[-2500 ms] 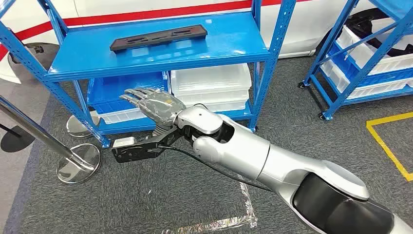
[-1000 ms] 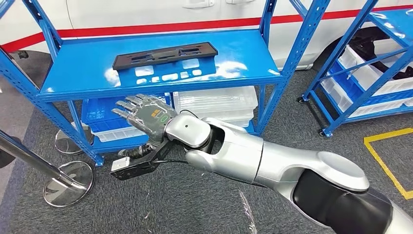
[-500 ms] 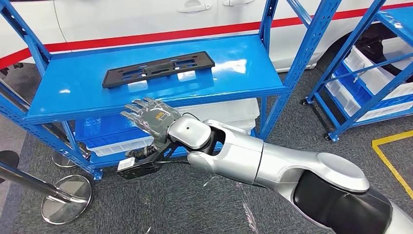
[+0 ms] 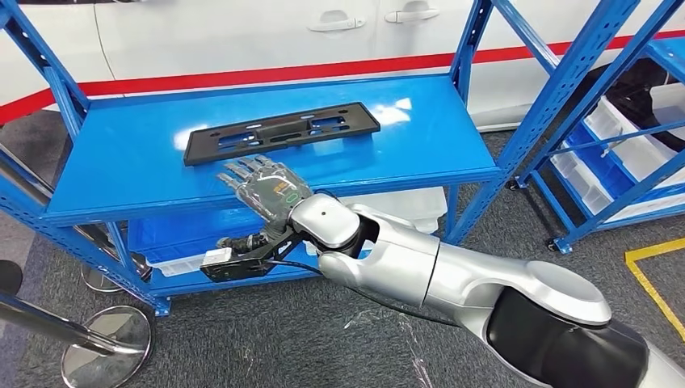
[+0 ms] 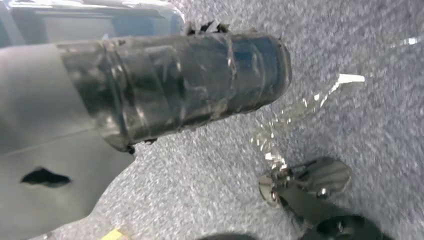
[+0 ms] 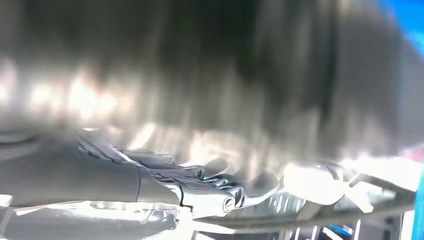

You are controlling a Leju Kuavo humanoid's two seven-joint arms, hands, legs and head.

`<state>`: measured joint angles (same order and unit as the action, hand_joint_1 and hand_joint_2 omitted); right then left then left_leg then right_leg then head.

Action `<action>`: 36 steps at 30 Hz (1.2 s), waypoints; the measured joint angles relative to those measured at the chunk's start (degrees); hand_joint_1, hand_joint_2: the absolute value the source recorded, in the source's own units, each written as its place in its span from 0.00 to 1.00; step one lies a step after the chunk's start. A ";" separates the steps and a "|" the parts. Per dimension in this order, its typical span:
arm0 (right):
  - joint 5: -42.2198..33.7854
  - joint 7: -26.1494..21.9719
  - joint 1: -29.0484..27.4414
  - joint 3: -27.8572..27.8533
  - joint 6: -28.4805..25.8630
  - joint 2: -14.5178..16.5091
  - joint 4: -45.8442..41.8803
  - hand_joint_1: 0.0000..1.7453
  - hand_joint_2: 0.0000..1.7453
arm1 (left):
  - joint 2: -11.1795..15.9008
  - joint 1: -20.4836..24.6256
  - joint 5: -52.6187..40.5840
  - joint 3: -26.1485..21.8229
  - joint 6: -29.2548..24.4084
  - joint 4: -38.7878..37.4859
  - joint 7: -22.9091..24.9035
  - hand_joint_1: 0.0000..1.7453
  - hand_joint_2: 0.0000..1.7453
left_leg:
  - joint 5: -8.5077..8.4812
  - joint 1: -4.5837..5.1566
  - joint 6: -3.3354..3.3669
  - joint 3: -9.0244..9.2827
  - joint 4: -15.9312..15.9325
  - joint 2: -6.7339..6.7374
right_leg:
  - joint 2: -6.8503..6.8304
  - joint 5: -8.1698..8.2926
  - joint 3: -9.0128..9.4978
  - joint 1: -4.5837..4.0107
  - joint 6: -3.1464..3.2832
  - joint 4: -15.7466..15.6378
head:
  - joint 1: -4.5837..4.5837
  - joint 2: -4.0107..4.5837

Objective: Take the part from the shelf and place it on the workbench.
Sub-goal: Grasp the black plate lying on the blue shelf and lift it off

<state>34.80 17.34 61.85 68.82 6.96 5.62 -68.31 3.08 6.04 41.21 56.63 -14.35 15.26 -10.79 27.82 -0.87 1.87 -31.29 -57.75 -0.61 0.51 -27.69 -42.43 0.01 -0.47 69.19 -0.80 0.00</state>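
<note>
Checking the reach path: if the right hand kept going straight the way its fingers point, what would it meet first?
Likely the black part lying on the blue shelf. The right hand reaches with fingers extended toward it; whether it clears the shelf's front edge is unclear.

One black part [image 4: 281,132], two blue shelves [image 4: 113,174].

Second blue rack [image 4: 598,153] stands right, holding white bins [image 4: 638,162]. Chrome stanchion base [image 4: 105,347] rests on grey carpet [image 4: 283,339].

Matt black plastic part [image 4: 281,131] on glossy blue metal shelf [image 4: 420,145]; rough grey carpet [image 4: 266,339].
</note>
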 joint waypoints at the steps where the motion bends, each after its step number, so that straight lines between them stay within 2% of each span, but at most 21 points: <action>1: 0.34 0.03 -0.07 -0.08 -0.39 -0.01 0.11 0.00 1.00 | -0.05 -0.03 -0.05 0.01 0.04 0.00 0.07 0.00 0.00 | 0.59 0.05 -0.10 0.69 0.02 -0.03 | -0.01 3.13 0.94 -0.37 0.56 -4.26 | 0.00 0.00; 3: 0.57 0.02 -0.18 -0.23 -0.62 -0.01 0.28 0.00 1.00 | -0.16 0.03 -0.21 0.04 0.05 0.00 0.15 0.00 0.00 | 1.60 0.13 -0.62 1.53 0.17 -0.16 | -0.06 6.66 2.53 -1.07 1.43 -10.02 | 0.01 0.00; 6: 0.62 -0.01 -0.37 -0.36 -0.68 0.06 0.40 0.00 1.00 | -0.18 0.21 -0.36 0.07 0.04 0.00 0.19 0.00 0.00 | 2.16 0.30 -1.51 2.64 0.41 -0.11 | -0.10 6.61 4.06 -1.15 2.18 -11.61 | -0.01 0.00; 8: 0.67 -0.07 -0.36 -0.55 -0.67 0.09 0.49 0.00 1.00 | -0.11 0.32 -0.35 0.08 0.00 0.00 0.19 0.00 0.00 | 2.37 0.32 -1.92 2.00 -1.91 0.14 | -0.13 6.27 5.51 -0.79 2.61 -12.44 | 0.09 0.00; 11: 0.92 -0.32 -0.63 -0.69 -0.59 0.10 0.66 0.00 1.00 | -0.08 0.39 -0.21 0.13 0.06 0.00 0.20 0.00 0.00 | 5.48 0.22 -2.55 -4.27 -11.88 0.28 | -0.17 5.39 7.03 -0.52 2.90 -12.92 | 0.22 0.00; 13: 1.19 -0.51 -1.08 -0.69 -0.38 0.10 0.79 0.00 1.00 | -0.08 0.33 -0.04 0.15 0.38 0.00 0.31 0.00 0.00 | 7.41 0.12 -2.98 -7.66 -14.89 0.30 | -0.07 4.46 8.00 -0.47 2.84 -12.81 | 0.23 0.00; 14: 1.33 -0.64 -1.21 -0.69 -0.22 0.11 0.83 0.00 1.00 | -0.08 0.29 0.02 0.18 0.62 -0.01 0.42 0.00 0.00 | 6.62 0.08 -3.12 -8.09 -13.61 0.31 | 0.02 3.90 8.61 -0.42 2.74 -12.65 | 0.25 0.00; 15: 1.46 -0.80 -1.25 -0.69 -0.04 0.12 0.85 0.00 1.00 | -0.07 0.22 0.06 0.21 0.81 -0.01 0.54 0.00 0.00 | 4.31 0.04 -3.17 -7.72 -10.63 0.32 | 0.11 3.27 9.25 -0.34 2.59 -12.41 | 0.25 0.00; 16: 1.55 -0.95 -1.25 -0.69 0.12 0.12 0.88 0.00 1.00 | -0.06 0.11 0.09 0.23 0.93 -0.04 0.63 0.00 0.00 | 0.91 0.00 -3.10 -7.02 -6.79 0.34 | 0.18 2.59 9.73 -0.29 2.36 -12.14 | 0.26 0.00; 18: 1.63 -1.15 -1.23 -0.69 0.41 0.20 0.95 0.00 1.00 | -0.04 0.02 0.14 0.29 1.00 -0.12 0.79 0.00 0.00 | -3.34 0.19 -2.46 -5.99 -1.42 0.35 | 0.36 1.38 10.28 -0.37 1.70 -11.45 | 0.38 0.00; 19: 1.64 -1.19 -1.23 -0.69 0.50 0.25 0.99 0.00 1.00 | -0.04 0.02 0.15 0.32 1.00 -0.16 0.83 0.00 0.00 | -4.12 0.27 -1.96 -5.88 -0.49 0.33 | 0.41 1.03 10.32 -0.46 1.31 -11.10 | 0.44 0.00; 21: 1.72 -1.32 -1.14 -0.70 0.61 0.37 1.01 0.00 1.00 | -0.05 0.08 0.13 0.35 1.01 -0.17 0.86 0.00 0.00 | -4.10 0.24 -1.10 -5.53 -0.54 0.26 | 0.42 0.49 10.47 -0.56 0.73 -10.73 | 0.45 0.00; 23: 1.95 -1.52 -1.01 -0.71 0.74 0.42 0.99 0.00 1.00 | -0.08 0.12 0.10 0.36 1.02 -0.17 0.84 0.00 0.00 | -3.99 0.04 -0.51 -4.82 -0.42 0.22 | 0.27 -0.43 9.86 -0.49 0.24 -8.83 | 0.38 0.00; 24: 2.09 -1.62 -0.97 -0.71 0.89 0.44 0.99 0.00 1.00 | -0.10 0.17 0.10 0.37 1.02 -0.17 0.82 0.00 0.00 | -3.80 -0.01 -0.25 -4.44 -0.36 0.21 | 0.18 -1.41 8.60 -0.41 -0.04 -6.32 | 0.37 0.00; 27: 2.40 -1.73 -1.19 -0.71 1.36 0.46 1.01 0.00 1.00 | -0.09 0.25 0.13 0.40 1.02 -0.19 0.78 0.00 0.00 | -2.90 0.06 0.19 -3.65 -0.40 0.22 | 0.02 -5.07 2.05 -0.12 -0.61 4.17 | 0.34 0.00; 28: 2.44 -1.74 -1.32 -0.71 1.46 0.46 1.02 0.00 1.00 | -0.08 0.24 0.14 0.41 1.02 -0.19 0.76 0.00 0.00 | -2.54 0.09 0.20 -3.33 -0.44 0.20 | 0.02 -5.09 0.60 -0.06 -0.63 5.54 | 0.33 0.00; 29: 2.45 -1.74 -1.40 -0.71 1.53 0.46 1.02 0.00 1.00 | -0.08 0.23 0.14 0.41 1.01 -0.20 0.75 0.00 0.00 | -2.14 0.10 0.17 -2.92 -0.50 0.17 | 0.01 -3.86 0.20 -0.03 -0.52 4.72 | 0.33 0.00; 31: 2.45 -1.74 -1.44 -0.71 1.58 0.47 1.02 0.00 1.00 | -0.11 0.21 0.14 0.42 1.03 -0.20 0.72 0.00 0.00 | -1.29 0.11 0.04 -1.85 -0.57 0.11 | -0.01 1.35 2.24 -0.13 0.04 -2.41 | 0.32 0.00; 32: 2.46 -1.74 -1.42 -0.71 1.60 0.48 1.02 0.00 1.00 | -0.16 0.21 0.14 0.44 1.04 -0.20 0.70 0.00 0.00 | -0.92 0.12 -0.11 -1.37 -0.53 0.09 | -0.03 3.14 3.52 -0.35 0.38 -6.06 | 0.35 0.00; 34: 2.58 -1.78 -1.36 -0.71 1.70 0.50 1.05 0.00 1.00 | -0.25 0.32 0.14 0.51 1.07 -0.20 0.69 0.00 0.00 | -0.37 0.11 -0.62 -0.86 -0.38 0.09 | -0.04 4.29 5.16 -0.79 1.00 -10.33 | 0.28 0.00; 36: 2.91 -2.02 -1.32 -0.71 1.88 0.58 1.13 0.00 1.00 | -0.28 0.40 0.16 0.57 1.10 -0.20 0.65 0.00 0.00 | -0.21 0.19 -1.32 -0.47 -0.36 0.13 | -0.02 3.94 5.90 -0.86 1.56 -11.06 | 0.23 0.00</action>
<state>37.70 15.33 60.54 68.11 8.84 6.21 -67.18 2.80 6.44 41.37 57.21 -13.26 15.06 -10.15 27.62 -0.67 0.55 -31.76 -58.11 -0.48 0.49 -23.75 -36.53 -0.85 1.09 58.13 -0.57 0.00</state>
